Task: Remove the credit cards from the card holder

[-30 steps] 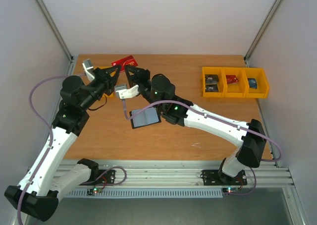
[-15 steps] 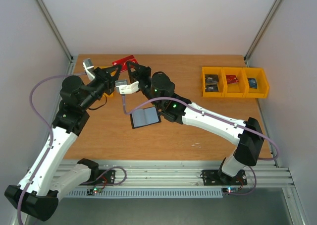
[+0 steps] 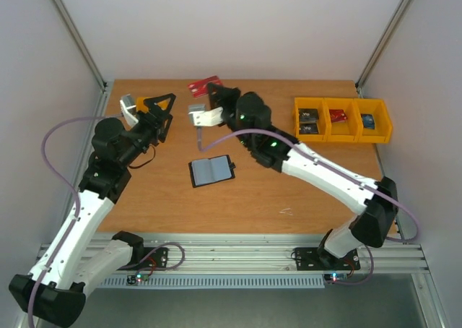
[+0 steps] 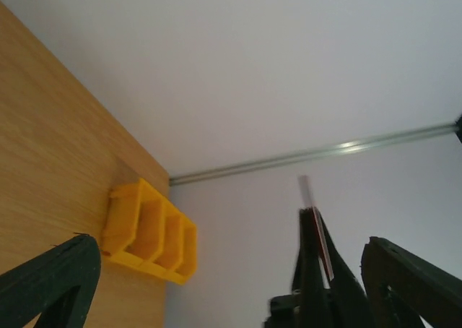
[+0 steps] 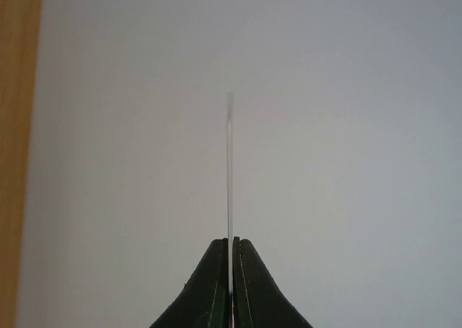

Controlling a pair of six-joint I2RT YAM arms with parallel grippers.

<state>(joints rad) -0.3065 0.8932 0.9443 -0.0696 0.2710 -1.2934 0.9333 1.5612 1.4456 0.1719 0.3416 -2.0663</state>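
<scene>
A red credit card (image 3: 204,87) is held up at the back of the table, with my right gripper (image 3: 214,92) shut on its near end. From the right wrist it shows edge-on as a thin pale line (image 5: 229,176) rising out of the shut gripper (image 5: 232,252). My left gripper (image 3: 163,108) stands open and empty to the left of the card, apart from it. Between its spread fingers (image 4: 54,281) I see the right gripper pinching the card (image 4: 315,230). The black card holder (image 3: 211,170) lies open on the table, blue-grey pockets up, nearer than both grippers.
A row of three yellow bins (image 3: 343,120) stands at the back right, each with small items inside; it also shows in the left wrist view (image 4: 148,234). The table's back edge and the wall are just behind the held card.
My left gripper has opened and let go of the red card. The right gripper has carried the card to the right.
</scene>
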